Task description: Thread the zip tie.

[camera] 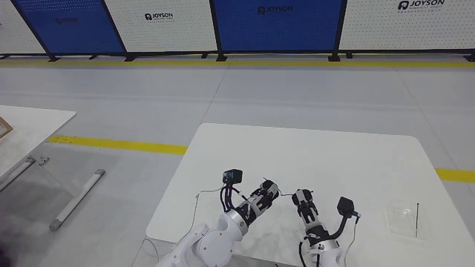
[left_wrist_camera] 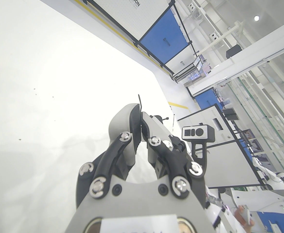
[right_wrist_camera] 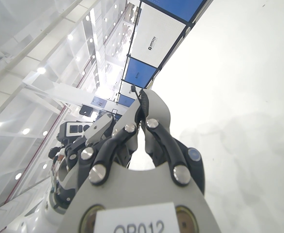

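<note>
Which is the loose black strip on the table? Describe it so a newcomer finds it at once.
On the white table, find the clear bag near the robot's right-hand edge. The thin black strip lies straight beside it, on the edge side; it is dark and narrow, the bag transparent and wide.

zip tie (left_wrist_camera: 139, 100): thin black strip
tail: tip sticking out of pinching left gripper (left_wrist_camera: 140, 117)
head (right_wrist_camera: 133, 88): small block, seemingly pinched by right gripper (right_wrist_camera: 141, 99)

Count: two claws, left claw (left_wrist_camera: 140, 120) and right claw (right_wrist_camera: 142, 103). Two gripped zip tie (left_wrist_camera: 139, 101) ends, one per claw; whether a single tie, undetermined. One loose dark strip (camera: 417, 219). One clear bag (camera: 401, 219). One desk (camera: 312, 156) bearing them.
</note>
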